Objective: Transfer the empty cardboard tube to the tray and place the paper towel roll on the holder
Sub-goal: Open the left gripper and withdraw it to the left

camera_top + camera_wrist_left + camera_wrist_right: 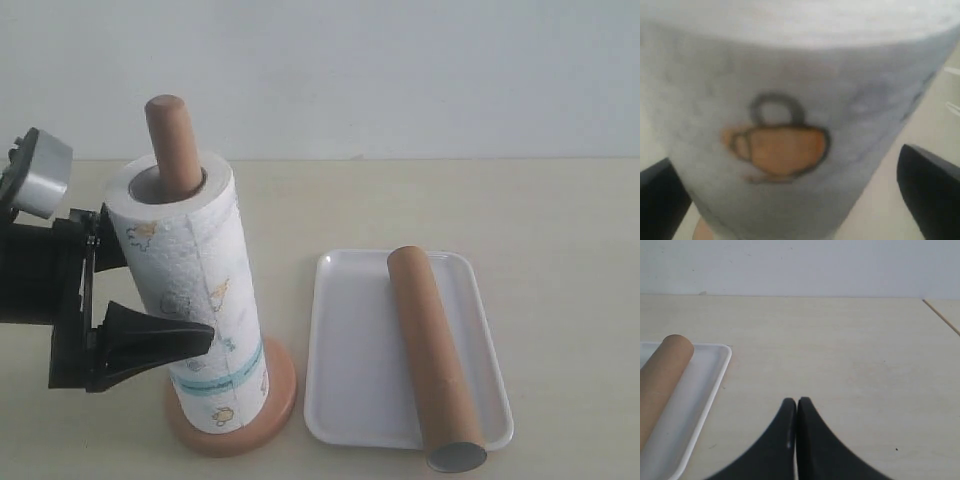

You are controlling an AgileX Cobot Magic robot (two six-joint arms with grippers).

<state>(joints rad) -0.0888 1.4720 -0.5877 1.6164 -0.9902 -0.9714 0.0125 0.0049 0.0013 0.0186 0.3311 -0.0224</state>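
Note:
The paper towel roll (195, 280) stands upright on the holder (232, 428), whose post (172, 140) pokes out of the roll's core. My left gripper (165, 292) is open and straddles the roll's middle. In the left wrist view the roll (790, 90) fills the frame, with a gap between it and one black finger (930, 190). The empty cardboard tube (432, 355) lies lengthwise on the tray (345, 350), its near end overhanging the front rim. My right gripper (797, 402) is shut on nothing above bare table, beside the tray (705, 390) and the tube (662, 375).
A pale wooden table (560, 230) carries everything, with a white wall behind. A table seam (942, 317) runs along one side in the right wrist view.

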